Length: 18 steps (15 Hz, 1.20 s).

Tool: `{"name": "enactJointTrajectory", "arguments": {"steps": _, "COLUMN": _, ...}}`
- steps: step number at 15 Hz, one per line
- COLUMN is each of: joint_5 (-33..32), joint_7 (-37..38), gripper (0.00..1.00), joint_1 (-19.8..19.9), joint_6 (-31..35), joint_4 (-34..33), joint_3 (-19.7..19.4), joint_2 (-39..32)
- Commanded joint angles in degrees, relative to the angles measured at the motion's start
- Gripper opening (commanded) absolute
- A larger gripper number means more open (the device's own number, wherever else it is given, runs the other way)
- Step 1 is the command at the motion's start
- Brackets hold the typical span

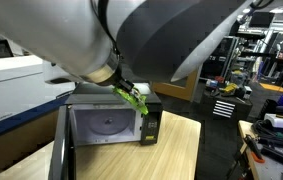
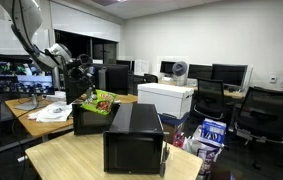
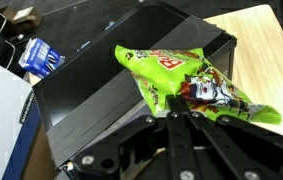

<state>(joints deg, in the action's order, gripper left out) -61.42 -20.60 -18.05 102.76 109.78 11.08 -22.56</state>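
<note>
Wrist view shows the pincer (image 3: 177,110) pinched narrow on one end of a green snack bag (image 3: 181,82), which hangs just above the top of a black microwave (image 3: 101,95). In an exterior view the bag (image 1: 133,96) dangles over the microwave's (image 1: 106,125) upper front edge, near its control panel. The door stands swung open and the round turntable shows inside. The robot's own arm fills much of that view and hides what lies behind the microwave. The microwave rests on a pale wooden bench (image 1: 181,150).

Beside the microwave, off the bench, sits a white box (image 2: 166,98), with a blue package (image 3: 43,57) lower down near it. Behind the microwave stand monitors and office chairs.

The bag carries red lettering and a cartoon figure, but the words are too small to read. No writing on the microwave can be made out.
</note>
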Motion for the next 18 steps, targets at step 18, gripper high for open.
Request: {"name": "enactJointTrajectory", "arguments": {"steps": 18, "joint_5": -16.79, "joint_7": 6.19, "gripper": 0.0, "joint_1": 5.32, "joint_6": -5.87, "joint_4": -4.84, "joint_3": -4.84, "joint_2": -7.45}}
